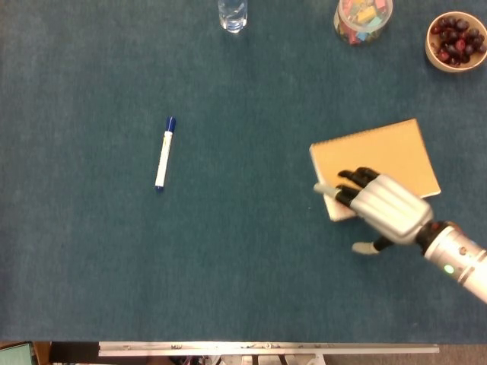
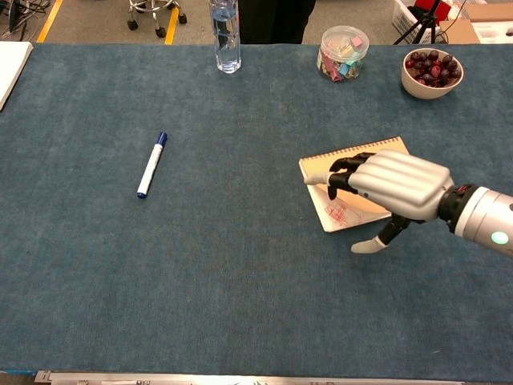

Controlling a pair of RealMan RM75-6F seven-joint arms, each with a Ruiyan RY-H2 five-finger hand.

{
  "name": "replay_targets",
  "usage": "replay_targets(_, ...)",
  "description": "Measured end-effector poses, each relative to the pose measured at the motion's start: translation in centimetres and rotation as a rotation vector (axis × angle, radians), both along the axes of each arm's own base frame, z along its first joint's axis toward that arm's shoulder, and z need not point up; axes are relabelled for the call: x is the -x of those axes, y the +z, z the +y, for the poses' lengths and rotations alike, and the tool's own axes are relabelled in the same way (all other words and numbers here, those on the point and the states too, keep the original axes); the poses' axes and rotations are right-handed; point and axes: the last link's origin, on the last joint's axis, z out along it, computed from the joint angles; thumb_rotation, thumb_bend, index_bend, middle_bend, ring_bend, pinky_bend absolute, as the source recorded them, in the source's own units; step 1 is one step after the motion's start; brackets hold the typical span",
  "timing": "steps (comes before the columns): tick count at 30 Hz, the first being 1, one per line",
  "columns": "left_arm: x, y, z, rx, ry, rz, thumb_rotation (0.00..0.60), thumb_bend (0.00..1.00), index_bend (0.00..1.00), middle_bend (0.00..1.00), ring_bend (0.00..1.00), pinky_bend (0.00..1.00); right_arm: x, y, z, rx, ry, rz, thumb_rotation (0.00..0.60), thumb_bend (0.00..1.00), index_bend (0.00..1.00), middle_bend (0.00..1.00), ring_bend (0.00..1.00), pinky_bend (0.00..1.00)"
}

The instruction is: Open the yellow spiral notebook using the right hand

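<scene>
The yellow spiral notebook (image 1: pixel 384 152) (image 2: pixel 378 149) lies at the right of the table, turned so its spiral edge runs up to the right. My right hand (image 1: pixel 386 207) (image 2: pixel 398 184) lies over its near left part. The dark fingertips (image 2: pixel 346 168) curl at the cover's left edge, and the thumb (image 2: pixel 366 245) points away over the cloth. The chest view shows a white page with a red scribble (image 2: pixel 337 212) below the hand, so the cover is raised a little there. My left hand is in neither view.
A blue-capped white marker (image 1: pixel 163 153) (image 2: pixel 151 165) lies at the left. Along the far edge stand a water bottle (image 1: pixel 232 14) (image 2: pixel 226 36), a jar of coloured bits (image 1: pixel 362 19) (image 2: pixel 343 52) and a bowl of dark fruit (image 1: pixel 455 39) (image 2: pixel 431 72).
</scene>
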Motion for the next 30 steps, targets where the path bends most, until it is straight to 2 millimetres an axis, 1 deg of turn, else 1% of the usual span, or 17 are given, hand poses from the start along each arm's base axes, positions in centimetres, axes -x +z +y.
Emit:
replay_targets(4,0.2,0.0,-0.1,0.001,0.008,0.0,0.6,0.49,0.08,0.11,0.02,0.06,0.9,0.6,-0.6,0.048,-0.017,-0.003,0.502,0.12,0.04,0.15,0.13,0.23)
replay_targets(7,0.3,-0.1,0.0,0.003,0.009,-0.004,0.6,0.49,0.08,0.11,0.02,0.06,1.0,0.8,-0.7,0.056,-0.026,-0.026,0.527,0.12,0.02,0.13,0.11,0.23)
replay_targets(11,0.1,-0.1,0.0,0.004,0.002,-0.004,0.6,0.49,0.08,0.11,0.02,0.06,1.0,0.9,-0.7,0.029,-0.063,-0.09,0.528,0.12,0.01,0.13,0.11,0.22)
replay_targets(15,0.2,-0.1,0.0,0.009,0.008,-0.004,0.6,0.49,0.08,0.11,0.02,0.06,1.6,1.4,-0.7,0.053,-0.057,-0.063,0.528,0.12,0.0,0.13,0.11,0.22)
replay_targets(19,0.2,-0.4,0.1,0.017,0.003,-0.008,0.6,0.49,0.08,0.11,0.02,0.06,3.3,2.5,-1.0,0.132,-0.058,0.036,0.528,0.13,0.0,0.13,0.11,0.22)
replay_targets(24,0.2,-0.4,0.0,0.016,0.006,-0.008,0.6,0.49,0.08,0.11,0.02,0.06,6.2,4.0,-2.4,0.224,-0.123,0.115,0.528,0.16,0.0,0.13,0.11,0.22)
replay_targets(27,0.4,-0.4,0.0,0.017,0.011,-0.007,0.6,0.49,0.08,0.11,0.02,0.06,7.2,4.2,-2.8,0.245,-0.145,0.137,0.53,0.16,0.0,0.13,0.11,0.22)
replay_targets(30,0.4,-0.4,-0.1,0.019,0.013,-0.007,0.6,0.49,0.08,0.11,0.02,0.06,7.8,3.9,-3.0,0.253,-0.149,0.153,0.529,0.16,0.0,0.13,0.11,0.22)
